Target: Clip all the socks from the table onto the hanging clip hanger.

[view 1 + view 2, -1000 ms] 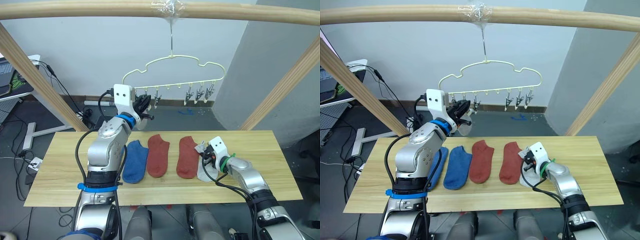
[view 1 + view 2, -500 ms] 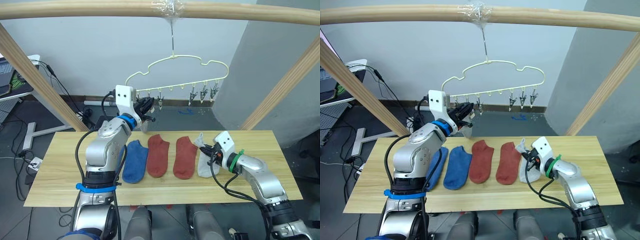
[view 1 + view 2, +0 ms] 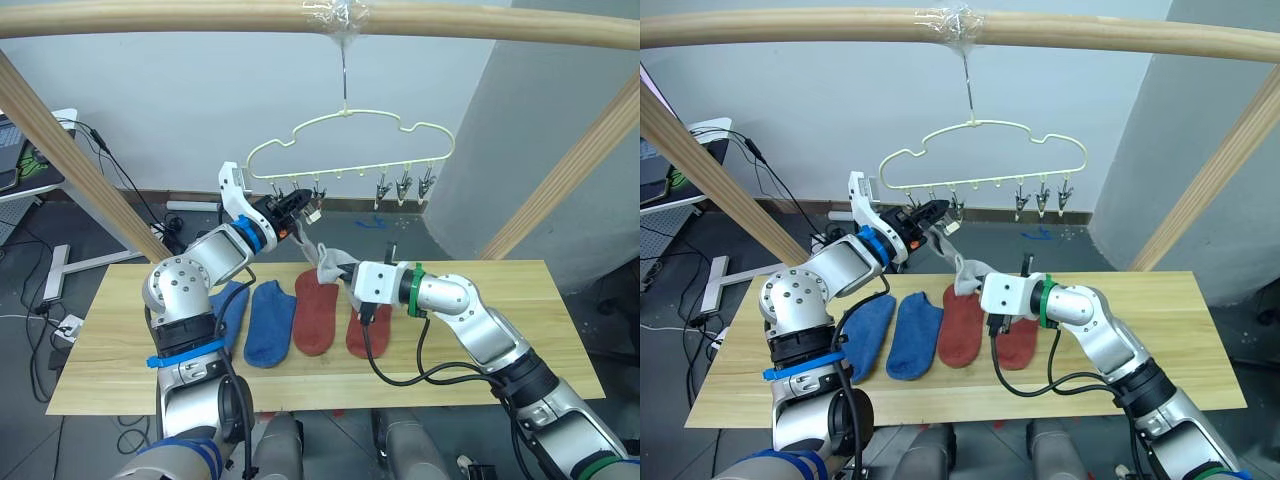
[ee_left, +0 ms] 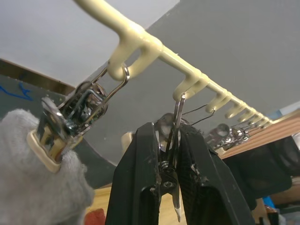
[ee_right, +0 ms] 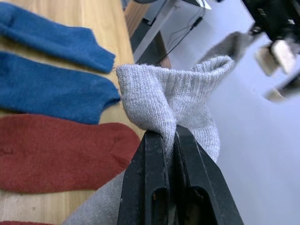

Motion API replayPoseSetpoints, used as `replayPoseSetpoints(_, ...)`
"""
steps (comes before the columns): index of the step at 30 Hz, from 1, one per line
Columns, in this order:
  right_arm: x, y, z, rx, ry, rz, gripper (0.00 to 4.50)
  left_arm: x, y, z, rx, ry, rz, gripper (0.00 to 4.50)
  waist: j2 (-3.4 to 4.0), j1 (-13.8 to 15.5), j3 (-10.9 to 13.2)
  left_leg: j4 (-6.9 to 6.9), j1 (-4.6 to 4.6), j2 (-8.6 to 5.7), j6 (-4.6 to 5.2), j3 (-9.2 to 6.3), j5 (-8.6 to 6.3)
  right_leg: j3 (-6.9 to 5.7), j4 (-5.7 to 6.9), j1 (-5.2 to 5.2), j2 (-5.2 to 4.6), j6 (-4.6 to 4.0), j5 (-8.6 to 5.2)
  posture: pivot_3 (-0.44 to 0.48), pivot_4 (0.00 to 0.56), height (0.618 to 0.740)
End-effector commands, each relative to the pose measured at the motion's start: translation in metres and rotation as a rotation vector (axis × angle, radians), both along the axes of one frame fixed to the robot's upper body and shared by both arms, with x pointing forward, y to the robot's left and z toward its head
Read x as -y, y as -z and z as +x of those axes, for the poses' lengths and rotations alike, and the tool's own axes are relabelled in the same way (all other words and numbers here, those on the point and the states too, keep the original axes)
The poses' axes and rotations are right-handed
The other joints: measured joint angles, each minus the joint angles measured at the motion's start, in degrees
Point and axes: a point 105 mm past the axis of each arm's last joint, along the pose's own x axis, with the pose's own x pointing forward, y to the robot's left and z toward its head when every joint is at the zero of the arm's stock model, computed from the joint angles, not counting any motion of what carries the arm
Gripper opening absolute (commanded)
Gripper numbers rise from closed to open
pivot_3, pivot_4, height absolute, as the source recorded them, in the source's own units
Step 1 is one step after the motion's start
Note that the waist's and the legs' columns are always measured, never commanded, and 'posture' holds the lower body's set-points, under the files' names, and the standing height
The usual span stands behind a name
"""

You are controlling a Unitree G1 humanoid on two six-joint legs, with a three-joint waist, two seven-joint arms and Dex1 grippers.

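Note:
The pale-yellow clip hanger hangs by its hook from the top pole. My left gripper is raised to its left end and is shut on one dark clip. Beside it another clip touches the cuff of a light grey sock. My right gripper is shut on another light grey sock, which it holds above the table, just below the left clips. Two blue socks and two rust-red socks lie flat side by side on the wood.
Three more clips hang at the hanger's right end. Slanted wooden frame poles stand at both sides, and a horizontal pole runs overhead. Cables trail from both arms over the table.
My right gripper has lifted the grey sock off the right part of the table and carried it up and left to the hanger's left clips. My left gripper stays at the clips.

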Motion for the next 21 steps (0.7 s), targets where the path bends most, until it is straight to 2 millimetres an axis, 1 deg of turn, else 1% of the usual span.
replayPoseSetpoints(1, -0.009, -0.017, 0.002, 0.109, -0.028, 0.015, 0.01, 0.005, -0.005, -0.003, 0.01, 0.041, 0.02, 0.24, 0.0, -0.1, 0.0, 0.0, 0.01, 0.0, -0.03, 0.0, 0.02, 0.0, 0.02, 0.0, 0.0, 0.01, -0.01, 0.028, 0.212, 0.74)
replayPoseSetpoints(3, -0.007, -0.019, 0.006, 0.131, -0.008, 0.013, 0.01, 0.009, 0.0, -0.006, 0.01, 0.056, 0.058, 0.24, 0.0, -0.1, 0.0, 0.0, 0.02, 0.0, -0.07, -0.01, 0.05, -0.01, 0.03, 0.0, 0.01, 0.02, 0.0, 0.029, 0.215, 0.74)
replayPoseSetpoints(6, -0.005, -0.019, 0.007, 0.201, -0.018, -0.038, 0.01, 0.009, 0.005, -0.01, -0.003, 0.063, 0.051, 0.24, 0.0, 0.0, 0.0, 0.0, 0.01, 0.0, -0.13, -0.01, 0.07, 0.0, 0.01, 0.01, 0.0, 0.02, 0.0, 0.025, 0.217, 0.74)
replayPoseSetpoints(9, -0.006, -0.023, 0.008, 0.27, -0.03, -0.07, 0.01, 0.009, 0.006, -0.011, -0.006, 0.064, 0.052, 0.24, 0.0, 0.0, 0.0, -0.03, 0.01, 0.0, -0.13, -0.02, 0.07, -0.01, 0.01, 0.0, 0.0, -0.03, 0.02, 0.025, 0.223, 0.74)
replayPoseSetpoints(12, -0.009, -0.032, 0.011, 0.34, -0.03, -0.077, 0.01, 0.012, 0.005, -0.011, 0.0, 0.078, 0.062, 0.24, 0.0, -0.1, 0.0, -0.03, 0.02, 0.0, -0.13, -0.01, 0.08, 0.0, 0.02, -0.01, 0.0, -0.01, 0.01, 0.024, 0.216, 0.74)
replayPoseSetpoints(21, -0.01, -0.035, 0.006, 0.349, -0.057, -0.046, 0.01, 0.014, 0.006, -0.012, 0.01, 0.093, 0.074, 0.24, 0.0, 0.0, 0.0, -0.04, 0.01, 0.0, -0.18, -0.02, 0.1, 0.0, 0.0, 0.0, 0.0, -0.08, 0.06, 0.02, 0.211, 0.74)
